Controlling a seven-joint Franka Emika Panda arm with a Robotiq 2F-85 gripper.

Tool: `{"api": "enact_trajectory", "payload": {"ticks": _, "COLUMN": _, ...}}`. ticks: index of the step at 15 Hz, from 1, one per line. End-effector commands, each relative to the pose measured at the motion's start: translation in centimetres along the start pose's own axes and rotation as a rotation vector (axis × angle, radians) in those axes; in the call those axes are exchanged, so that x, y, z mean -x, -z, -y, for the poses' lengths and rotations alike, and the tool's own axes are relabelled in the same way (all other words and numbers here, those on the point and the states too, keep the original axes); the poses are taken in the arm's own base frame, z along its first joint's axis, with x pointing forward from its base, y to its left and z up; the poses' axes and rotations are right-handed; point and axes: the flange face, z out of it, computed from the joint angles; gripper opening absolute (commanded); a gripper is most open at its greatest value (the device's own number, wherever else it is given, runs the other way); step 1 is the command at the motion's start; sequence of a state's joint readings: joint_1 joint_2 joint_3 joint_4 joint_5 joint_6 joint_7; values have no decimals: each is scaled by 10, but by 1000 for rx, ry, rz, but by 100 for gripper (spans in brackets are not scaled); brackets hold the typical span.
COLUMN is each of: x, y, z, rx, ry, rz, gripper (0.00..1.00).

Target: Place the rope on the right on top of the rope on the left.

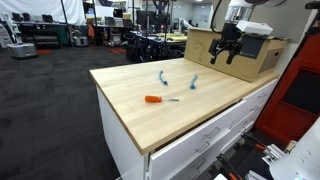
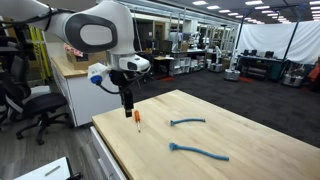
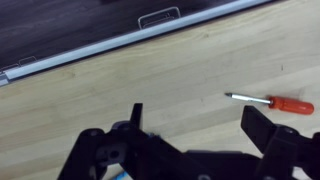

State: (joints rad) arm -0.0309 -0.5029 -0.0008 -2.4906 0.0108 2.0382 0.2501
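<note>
Two blue ropes lie apart on the wooden table top [image 1: 130, 115]. In both exterior views one rope [image 1: 163, 77] [image 2: 187, 122] lies beside the second rope [image 1: 193, 82] [image 2: 198, 152]. My gripper [image 1: 225, 58] [image 2: 128, 104] hangs open and empty above the table, away from both ropes and near an orange-handled screwdriver [image 2: 137, 118]. In the wrist view the open fingers [image 3: 200, 125] frame bare wood, with the screwdriver [image 3: 272, 102] just beyond one finger. A small blue patch at the bottom edge of that view may be a rope end.
The screwdriver [image 1: 158, 99] lies near the table's front edge. A cardboard box [image 1: 262, 58] stands behind the gripper at the table's end. White drawers [image 1: 215, 135] are under the top. An office chair [image 2: 38, 100] stands beside the table.
</note>
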Motion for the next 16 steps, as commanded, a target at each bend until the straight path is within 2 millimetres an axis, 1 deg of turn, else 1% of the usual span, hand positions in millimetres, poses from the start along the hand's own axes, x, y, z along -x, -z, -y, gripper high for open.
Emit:
{"api": "enact_trajectory", "payload": {"ticks": 1, "x": -42, "y": -15, "z": 6, "rx": 6, "ry": -139, "rz": -71, "gripper": 100}}
{"api": "enact_trajectory", "payload": {"ticks": 4, "x": -67, "y": -29, "z": 0, "rx": 18, "ry": -281, "rz": -41, "gripper": 100}}
{"api": "enact_trajectory", "payload": {"ticks": 5, "x": -71, "y": -33, "z": -3, "rx": 25, "ry": -314, "rz": -16, "gripper": 100}}
{"api": "enact_trajectory", "payload": {"ticks": 6, "x": -50, "y": -24, "z": 1, "rx": 6, "ry": -254, "rz": -45, "gripper": 100}}
{"api": "enact_trajectory", "payload": {"ticks": 9, "x": -64, "y": -33, "z": -3, "rx": 12, "ry": -301, "rz": -26, "gripper": 100}}
{"api": "enact_trajectory", "payload": {"ticks": 16, "x": -66, "y": -32, "z": -2, "rx": 12, "ry": -306, "rz": -27, "gripper": 100}}
